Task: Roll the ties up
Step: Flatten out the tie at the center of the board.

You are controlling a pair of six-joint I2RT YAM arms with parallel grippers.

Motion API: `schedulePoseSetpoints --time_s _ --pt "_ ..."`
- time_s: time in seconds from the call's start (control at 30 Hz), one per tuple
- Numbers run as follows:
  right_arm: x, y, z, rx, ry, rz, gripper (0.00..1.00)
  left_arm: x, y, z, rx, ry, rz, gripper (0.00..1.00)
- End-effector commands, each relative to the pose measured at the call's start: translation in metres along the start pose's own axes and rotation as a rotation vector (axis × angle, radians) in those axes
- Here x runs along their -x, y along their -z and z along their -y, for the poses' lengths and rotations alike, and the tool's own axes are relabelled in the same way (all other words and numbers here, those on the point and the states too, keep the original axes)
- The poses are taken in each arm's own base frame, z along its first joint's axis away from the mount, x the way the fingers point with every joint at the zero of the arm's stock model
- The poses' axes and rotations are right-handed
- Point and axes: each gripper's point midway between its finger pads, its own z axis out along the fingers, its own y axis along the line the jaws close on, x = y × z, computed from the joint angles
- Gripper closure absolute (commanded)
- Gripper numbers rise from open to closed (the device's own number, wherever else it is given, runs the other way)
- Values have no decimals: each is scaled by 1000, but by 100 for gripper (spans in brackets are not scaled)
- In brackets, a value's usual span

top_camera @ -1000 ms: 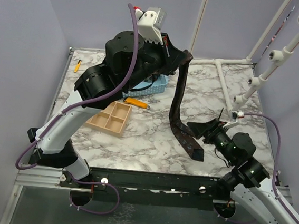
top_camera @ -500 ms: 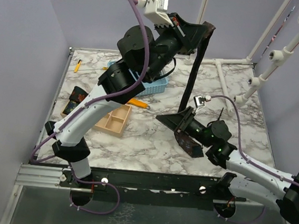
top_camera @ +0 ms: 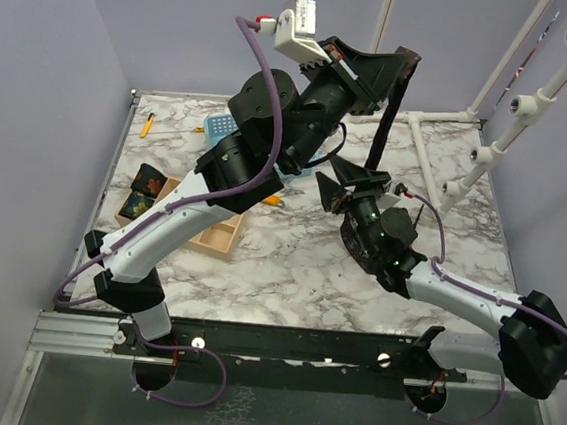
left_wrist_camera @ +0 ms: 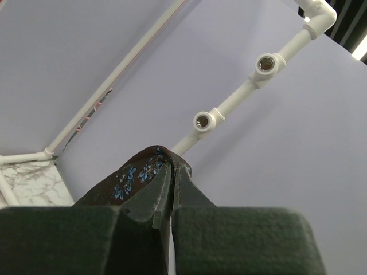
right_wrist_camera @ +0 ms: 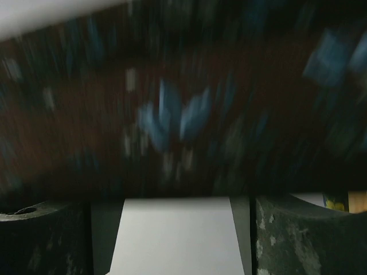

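Top external view: left gripper (top_camera: pixel 396 71) is holding one end of the tie (top_camera: pixel 384 122) high above the table (top_camera: pixel 289 263), so the strip is hanging straight down and free of creases. Left wrist view is confirming it: jaws are pinching nearly shut on the folded tie end (left_wrist_camera: pixel 135 175), with blue-flowered fabric bulging out beside the fingertips.

Right gripper (top_camera: pixel 352 181) is reaching up to the lower stretch of the hanging tie, probably to catch the loose end so rolling can start. Right wrist view is showing blurred brown fabric with blue motifs (right_wrist_camera: pixel 172 114) filling the frame very close. The fingers (right_wrist_camera: pixel 298 235) are sitting far apart at the bottom corners, so the jaws are standing wide and not gripping yet.

Two dark patterned bundles (top_camera: pixel 145 187) are lying at the table's left side in the wooden tray (top_camera: pixel 211 234). They are likely ties already rolled, though they are too small to be sure. A blue basket (top_camera: pixel 220 124) is sitting behind the left arm.

Risk: the tie is swinging freely, so the right jaws could be closing on air.
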Motion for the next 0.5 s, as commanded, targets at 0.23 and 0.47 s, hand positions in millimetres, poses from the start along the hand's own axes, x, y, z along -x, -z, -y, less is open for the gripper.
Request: schedulePoseSetpoints --time_s 0.23,0.47 --pt "116 -12 9 16 -125 369 26 47 60 -2 26 79 57 100" --pt "177 37 4 -4 16 556 22 26 106 -44 92 80 -15 100"
